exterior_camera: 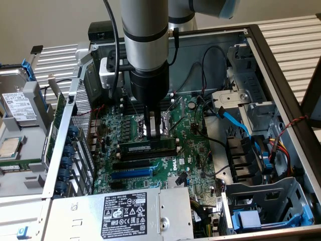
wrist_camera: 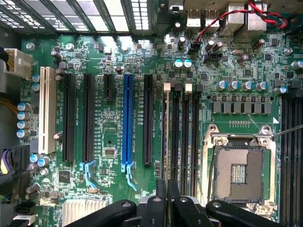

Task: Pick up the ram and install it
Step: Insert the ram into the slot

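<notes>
Gripper (wrist_camera: 166,203): black fingers drawn nearly together, pinched on the top edge of the ram (wrist_camera: 166,142), which shows edge-on as a thin line running between them.
Ram, exterior view (exterior_camera: 148,147): long stick with a pale label strip, upright on its edge and lying along a slot, directly under the gripper (exterior_camera: 153,131). It sits at the outermost of the memory slots (wrist_camera: 182,137), on the side toward the blue slot (wrist_camera: 127,118) and away from the CPU socket (wrist_camera: 239,170).
Motherboard (wrist_camera: 110,123): flat in the open case (exterior_camera: 281,75); power supply (exterior_camera: 125,211) along the near edge in the exterior view.
Step in hand, as judged: installing. The pick-up looks done, and the ram is at or in its slot with the fingers on it.
Depth of seating: cannot tell. Whether the white end clip (wrist_camera: 166,87) has latched cannot be told either.
Next move calls for: straight downward pressure with no tilt along the stick's length, its bottom edge kept in line with the slot, and both end clips closing on it. Uneven pressure could likely leave one end raised.
</notes>
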{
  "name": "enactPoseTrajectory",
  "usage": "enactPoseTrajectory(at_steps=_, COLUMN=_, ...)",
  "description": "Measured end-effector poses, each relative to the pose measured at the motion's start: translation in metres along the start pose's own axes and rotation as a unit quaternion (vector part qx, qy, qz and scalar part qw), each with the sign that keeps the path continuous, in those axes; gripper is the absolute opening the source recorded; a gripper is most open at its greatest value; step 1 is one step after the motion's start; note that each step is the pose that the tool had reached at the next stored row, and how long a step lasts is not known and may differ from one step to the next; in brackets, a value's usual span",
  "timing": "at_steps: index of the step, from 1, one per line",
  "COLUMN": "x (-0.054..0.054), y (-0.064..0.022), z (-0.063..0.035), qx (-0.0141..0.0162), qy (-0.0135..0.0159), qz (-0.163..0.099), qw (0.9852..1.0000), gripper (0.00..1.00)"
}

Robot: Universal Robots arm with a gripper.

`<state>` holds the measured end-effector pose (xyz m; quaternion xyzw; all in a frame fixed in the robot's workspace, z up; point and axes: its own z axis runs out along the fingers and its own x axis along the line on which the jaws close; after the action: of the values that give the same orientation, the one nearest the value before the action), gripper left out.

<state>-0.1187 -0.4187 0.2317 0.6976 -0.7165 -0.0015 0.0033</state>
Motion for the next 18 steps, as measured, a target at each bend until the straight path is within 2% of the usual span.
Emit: enactPoseTrajectory(at_steps=18, x=-0.0009, y=0.0009, z=0.0013, qx=0.0024, qy=0.0007, qz=0.000, qw=1.0000, gripper=0.13)
